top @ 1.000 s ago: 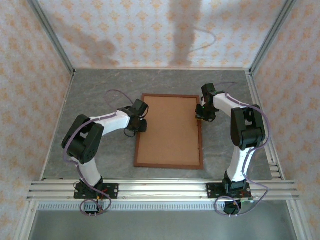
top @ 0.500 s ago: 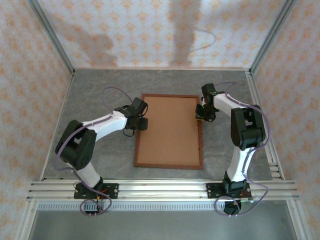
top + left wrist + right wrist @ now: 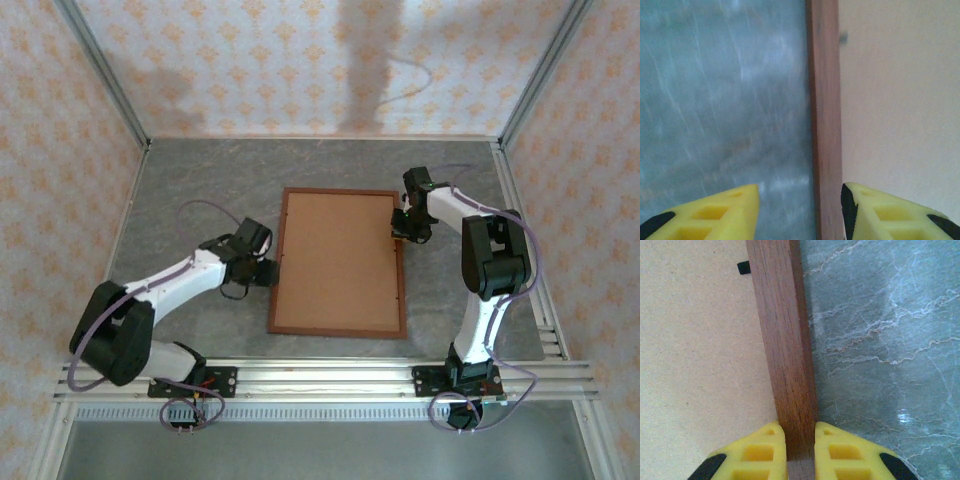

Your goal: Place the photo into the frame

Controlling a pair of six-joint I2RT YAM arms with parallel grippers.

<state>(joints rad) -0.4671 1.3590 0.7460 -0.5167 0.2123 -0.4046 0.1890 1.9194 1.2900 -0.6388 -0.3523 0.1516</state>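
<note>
While the right fingers (image 3: 762, 455) clamp the right rail of the frame (image 3: 336, 332), lying mid-picture on the grey surface (image 3: 200, 180), the left fingers (image 3: 715, 215) stand half-open astride its left rail, holding nothing. Risk: a one-sided lift tilts it and the brown backing board (image 3: 340, 260) slides out.

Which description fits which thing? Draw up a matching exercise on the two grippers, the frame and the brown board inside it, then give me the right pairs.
Things:
1. left gripper
2. right gripper
3. frame
4. brown board

Descriptions:
A. pale brown, lying inside the moulding
B. jaws closed on the right-hand rail
C. reddish-brown wood, lying flat
D. jaws apart, astride the left-hand rail

Pairs: 1-D, 2-B, 3-C, 4-A
</note>
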